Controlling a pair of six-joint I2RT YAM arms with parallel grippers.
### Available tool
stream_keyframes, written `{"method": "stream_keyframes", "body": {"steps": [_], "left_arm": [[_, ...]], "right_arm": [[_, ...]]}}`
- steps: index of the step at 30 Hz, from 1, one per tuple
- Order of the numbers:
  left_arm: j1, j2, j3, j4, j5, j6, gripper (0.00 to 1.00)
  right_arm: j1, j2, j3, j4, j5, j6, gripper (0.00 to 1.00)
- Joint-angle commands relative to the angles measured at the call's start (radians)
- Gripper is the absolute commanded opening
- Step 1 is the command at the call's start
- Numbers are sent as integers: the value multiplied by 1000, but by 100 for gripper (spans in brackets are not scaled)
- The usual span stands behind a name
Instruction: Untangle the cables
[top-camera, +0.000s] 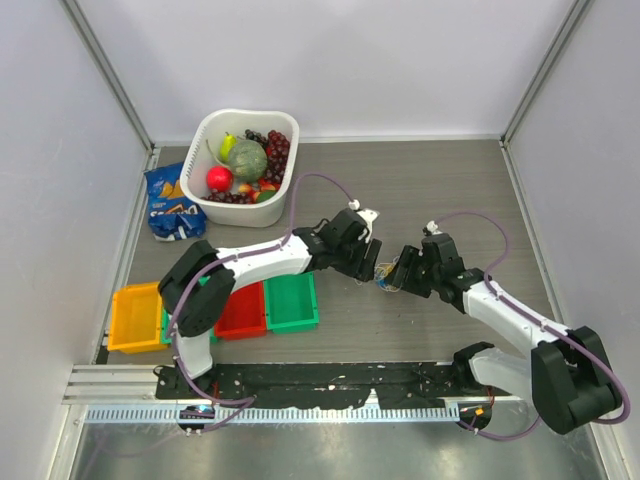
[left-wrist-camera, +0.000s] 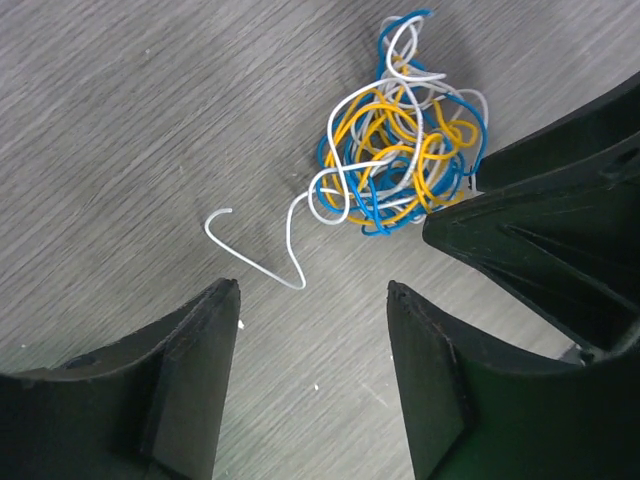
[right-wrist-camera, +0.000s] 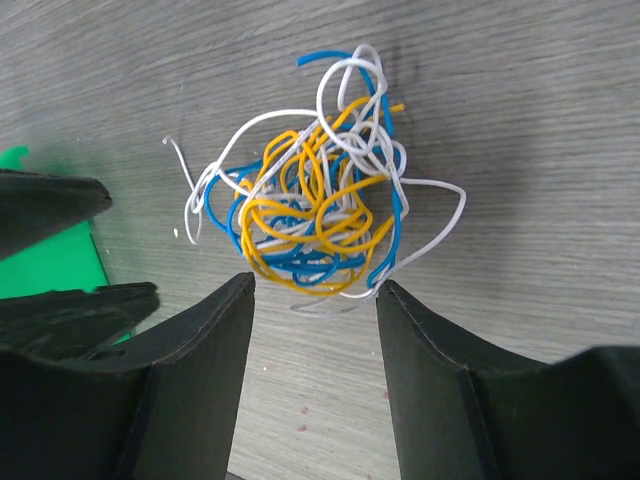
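Arms: two, meeting over the middle of the table (top-camera: 420, 190).
Cables (left-wrist-camera: 400, 150): one knotted bundle in three colours (white, yellow-orange, blue). The number of separate wires in the knot cannot be counted.
Cable location: flat on the table, between the two sets of fingertips, to the right of the bins in the top view.
Loose end: one white strand leaves the bundle and curls across the table, ending just ahead of the left fingers.
Left gripper (left-wrist-camera: 312, 290): jaws well apart, with bare table between them and nothing held.
Right gripper (right-wrist-camera: 315, 285): jaws apart and nothing clamped. The lowest loops of the bundle lie at the mouth of the gap; contact cannot be told.
Bins: four in a row at the near left, namely one yellow bin (top-camera: 133, 318), one red bin (top-camera: 243, 312) and two green. One green bin (top-camera: 292, 302) is in plain view, the other mostly hidden under the left arm.
Basket (top-camera: 247, 113): one, white, holding fruit, at the far left.
Snack bag (top-camera: 170, 205): one, blue, just beside the basket.
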Motion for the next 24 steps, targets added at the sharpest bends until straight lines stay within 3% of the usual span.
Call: {"method": "stream_keyframes", "body": {"steps": [1,9,11,14,15,20,24], "left_arm": [[-24,58,59,-17,-107,23,61],[-33,150,98,-23,-115,7,43],[-35,161,98,-29,-124,10,34],[-36,162,113,-66,-139,25,3],[-36,147,115,-76,-147,28,0],[-56,-43,24,-15,-133,53,0],[-62,-181,-28,55,3,40,0]], "right_arm": [[5,59,5,123,20,36,56],[3,52,2,151,24,39,54],[5,49,2,153,24,33,59],[6,49,-2,159,24,28,64],[8,50,-4,163,24,27,65],[35,55,1,168,58,30,65],[52,88,7,205,84,47,60]]}}
